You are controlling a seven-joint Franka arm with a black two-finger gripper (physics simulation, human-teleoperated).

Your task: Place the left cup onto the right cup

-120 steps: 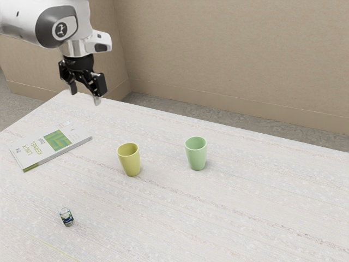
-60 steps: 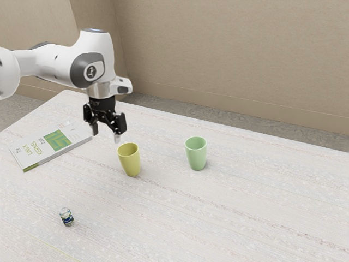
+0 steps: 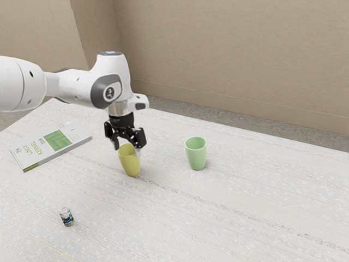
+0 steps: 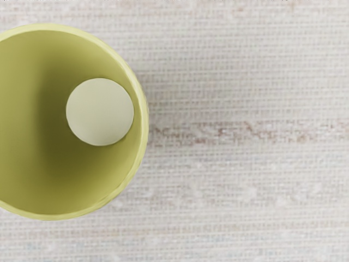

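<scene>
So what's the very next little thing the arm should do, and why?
Probably sink a little lower. The open gripper hangs at the rim of the yellow cup, not yet gripping it, and that cup stands on the table, apart from the green cup. A deeper hold should grip more surely.

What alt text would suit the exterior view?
The black gripper hangs open at the rim of an upright yellow cup. A green cup stands apart toward the exterior view's right; a book and small can sit toward its left.
</scene>
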